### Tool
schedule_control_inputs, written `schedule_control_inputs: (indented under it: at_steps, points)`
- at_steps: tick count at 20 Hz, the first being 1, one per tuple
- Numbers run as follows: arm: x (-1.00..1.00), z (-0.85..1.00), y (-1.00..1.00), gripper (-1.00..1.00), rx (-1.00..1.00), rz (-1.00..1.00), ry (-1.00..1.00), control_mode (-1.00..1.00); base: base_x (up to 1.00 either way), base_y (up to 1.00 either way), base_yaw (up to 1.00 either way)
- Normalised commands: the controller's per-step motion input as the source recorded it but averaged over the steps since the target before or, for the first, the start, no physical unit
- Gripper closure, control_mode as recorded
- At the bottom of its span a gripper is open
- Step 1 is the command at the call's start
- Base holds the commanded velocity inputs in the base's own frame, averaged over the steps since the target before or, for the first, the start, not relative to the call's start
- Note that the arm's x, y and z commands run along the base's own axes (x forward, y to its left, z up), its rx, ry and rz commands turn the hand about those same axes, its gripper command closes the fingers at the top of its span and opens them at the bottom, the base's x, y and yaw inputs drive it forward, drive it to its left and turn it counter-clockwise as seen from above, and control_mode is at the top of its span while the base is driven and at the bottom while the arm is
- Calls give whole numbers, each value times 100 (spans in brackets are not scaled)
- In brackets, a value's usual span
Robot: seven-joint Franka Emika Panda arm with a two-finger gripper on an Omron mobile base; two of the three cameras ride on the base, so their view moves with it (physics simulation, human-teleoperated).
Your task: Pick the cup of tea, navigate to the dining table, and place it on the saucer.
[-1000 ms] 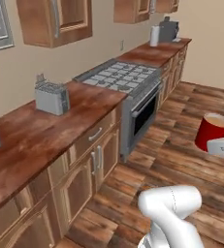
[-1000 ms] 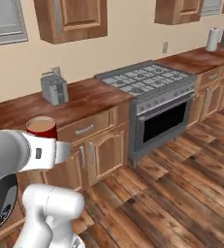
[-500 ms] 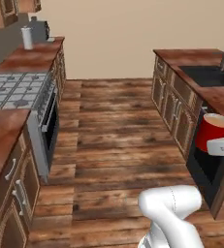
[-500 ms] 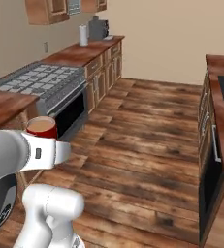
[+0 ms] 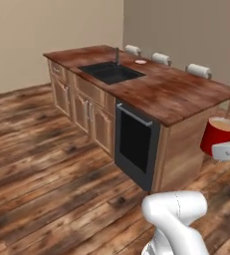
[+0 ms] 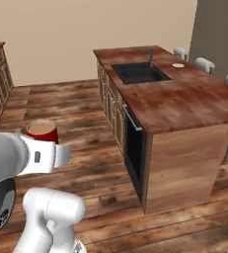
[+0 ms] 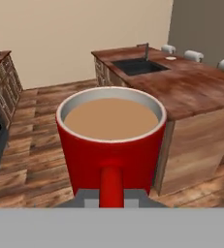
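Ahead, the dining table (image 6: 184,106) carries a black sink (image 6: 140,73) with a dark faucet (image 6: 150,54), and the saucer (image 6: 177,65) sits beyond it near stools (image 5: 198,70). The gripper's fingers are hidden. Its hold cannot be told, though the cup of tea (image 7: 111,143) rides upright at the gripper (image 7: 111,201), well short of the saucer.
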Motion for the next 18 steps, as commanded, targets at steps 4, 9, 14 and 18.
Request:
schedule_control_inputs:
  at_steps: [4,9,14,18]
  points:
    - [0,0,0,100,0,0,0,100,11,2,-58]
    - [0,0,0,100,0,0,0,100,46,-7,-35]
    - [0,0,0,100,0,0,0,100,62,-22,-14]
    - [0,0,0,100,0,0,0,100,68,-29,0]
